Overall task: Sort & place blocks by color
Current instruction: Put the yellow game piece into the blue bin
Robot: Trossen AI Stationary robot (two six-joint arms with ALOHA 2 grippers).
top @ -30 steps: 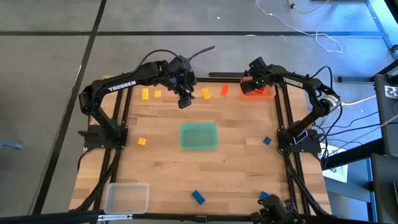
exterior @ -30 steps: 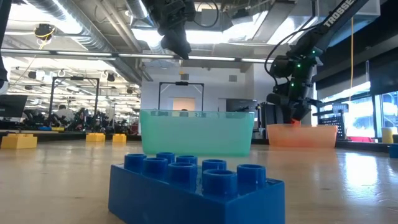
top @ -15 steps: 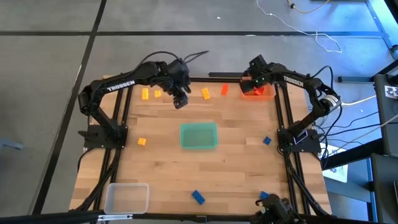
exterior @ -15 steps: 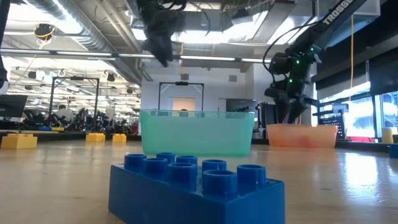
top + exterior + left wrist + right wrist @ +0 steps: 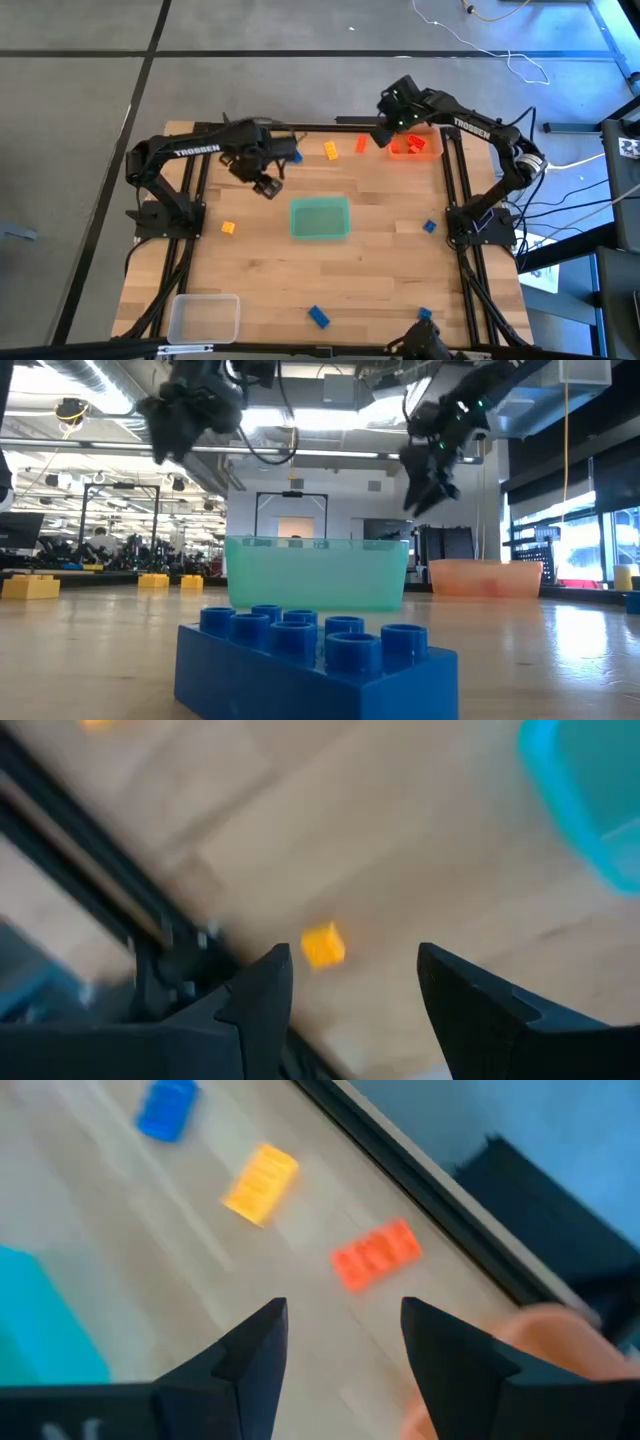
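Wooden table (image 5: 380,260) is carrying small studded blocks: yellow (image 5: 330,151), orange-red (image 5: 361,145), blue (image 5: 318,317), scattered around the green tray (image 5: 320,218). Left gripper (image 5: 265,186) and right gripper (image 5: 382,134) are hovering with fingers apart, holding nothing; the left arm is hiding some far-edge blocks.

Black jointed arms (image 5: 190,152) bear white TROSSEN lettering.
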